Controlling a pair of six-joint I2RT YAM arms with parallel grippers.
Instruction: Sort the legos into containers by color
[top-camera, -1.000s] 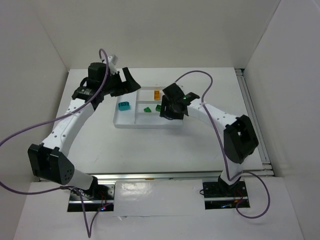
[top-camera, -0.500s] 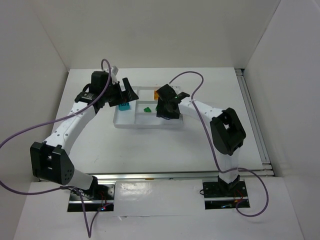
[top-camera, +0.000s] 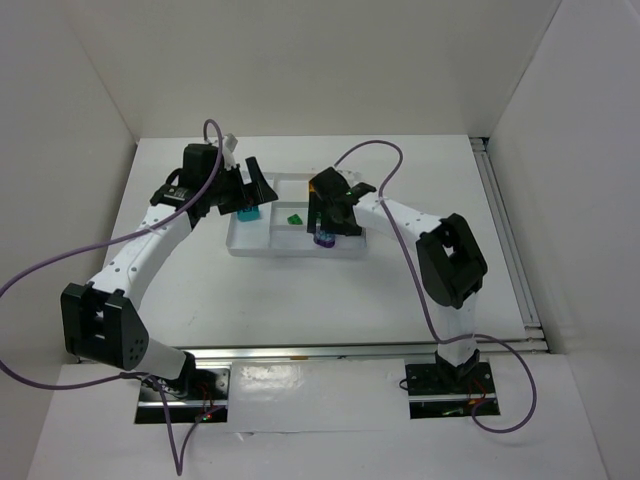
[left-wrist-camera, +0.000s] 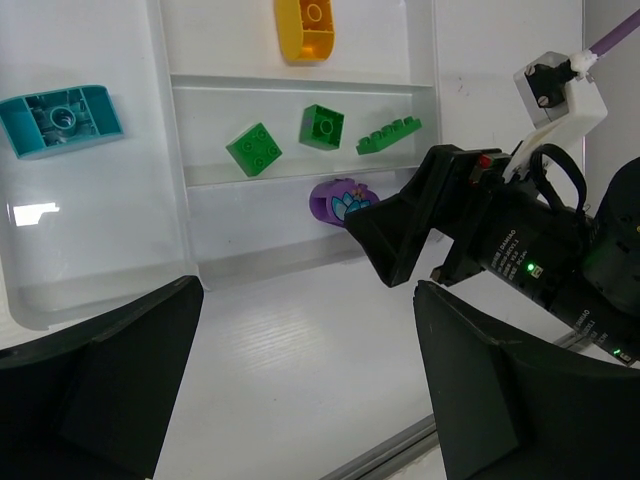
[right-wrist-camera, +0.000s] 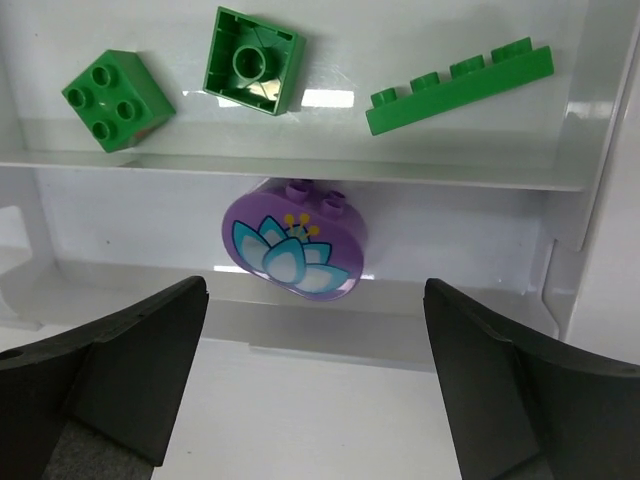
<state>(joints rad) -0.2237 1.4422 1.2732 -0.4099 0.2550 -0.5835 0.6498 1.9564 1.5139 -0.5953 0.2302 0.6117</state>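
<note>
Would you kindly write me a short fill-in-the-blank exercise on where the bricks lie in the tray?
1. One compartment of the white tray holds ____ green bricks.
2. The brick with the printed flower is coloured ____.
3. The right end effector hovers by that brick with its jaws ____.
Missing words: three; purple; open.

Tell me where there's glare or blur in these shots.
Right wrist view: a bright glare patch on the tray floor beside the upturned green brick, otherwise sharp. Left wrist view: a white reflection below the teal brick. Top view: even light, soft shadows, little fine detail.
</note>
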